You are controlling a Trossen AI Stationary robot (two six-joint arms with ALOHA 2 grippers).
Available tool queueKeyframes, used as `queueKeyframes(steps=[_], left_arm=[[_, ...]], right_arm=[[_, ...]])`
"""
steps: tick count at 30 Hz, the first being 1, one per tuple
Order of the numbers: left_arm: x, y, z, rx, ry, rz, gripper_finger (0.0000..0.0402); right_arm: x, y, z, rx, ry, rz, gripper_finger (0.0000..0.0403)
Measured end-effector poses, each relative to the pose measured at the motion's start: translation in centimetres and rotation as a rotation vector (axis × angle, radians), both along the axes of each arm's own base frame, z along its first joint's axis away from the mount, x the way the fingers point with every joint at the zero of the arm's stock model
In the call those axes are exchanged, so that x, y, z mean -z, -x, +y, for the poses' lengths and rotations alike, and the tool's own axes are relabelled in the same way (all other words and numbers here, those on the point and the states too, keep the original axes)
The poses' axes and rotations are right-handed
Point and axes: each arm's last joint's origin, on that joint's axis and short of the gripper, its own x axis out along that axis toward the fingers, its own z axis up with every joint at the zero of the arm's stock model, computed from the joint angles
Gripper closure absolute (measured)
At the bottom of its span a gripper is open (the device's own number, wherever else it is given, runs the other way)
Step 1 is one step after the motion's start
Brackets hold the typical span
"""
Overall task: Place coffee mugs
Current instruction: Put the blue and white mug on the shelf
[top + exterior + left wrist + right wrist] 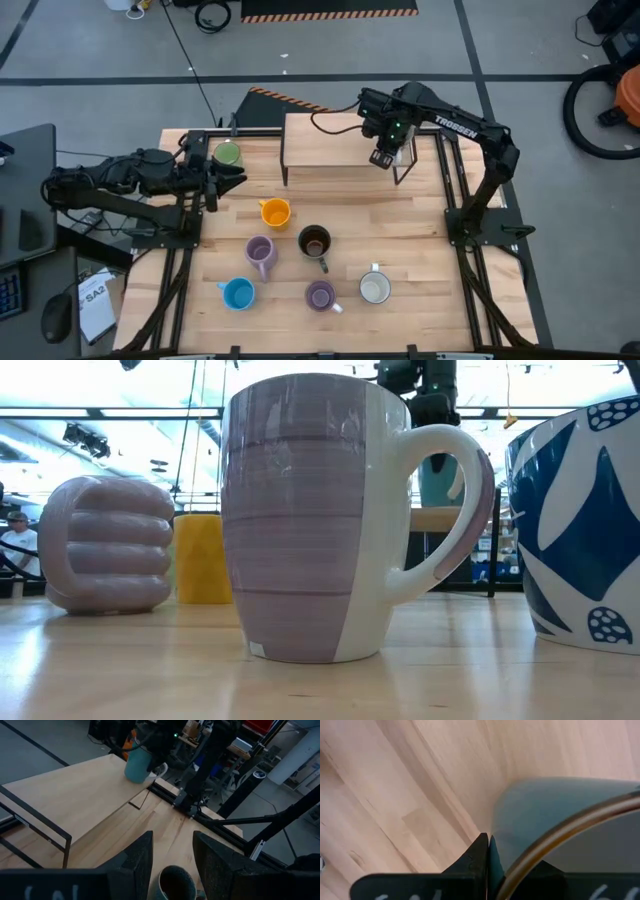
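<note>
Wood riser [330, 140] at the table's back carries your right gripper [383, 158], clenched on a teal mug's [137, 766] rim near its right edge, while your left gripper [236, 180] hangs unclenched beside the green mug [227, 154] off the riser's left end.

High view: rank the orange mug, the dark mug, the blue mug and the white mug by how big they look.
No clear ranking. From above:
- dark mug, orange mug, white mug and blue mug all look about alike.
Any small differences come from the handles pointing different ways, so I would not order them.
</note>
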Motion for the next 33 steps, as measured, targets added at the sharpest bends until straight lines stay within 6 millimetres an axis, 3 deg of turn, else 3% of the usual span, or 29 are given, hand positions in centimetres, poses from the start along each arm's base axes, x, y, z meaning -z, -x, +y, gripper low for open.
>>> queueKeyframes(steps=[16,33], left_arm=[[0.0,0.0,0.0,-0.011,-0.003,0.0,0.0256],[0.0,0.0,0.1,-0.026,-0.006,-0.001,0.0256]], right_arm=[[0.1,1.3,-2.8,0.008,-0.027,-0.045,0.0364],[0.1,1.8,-3.8,0.004,-0.021,-0.066,0.0343]])
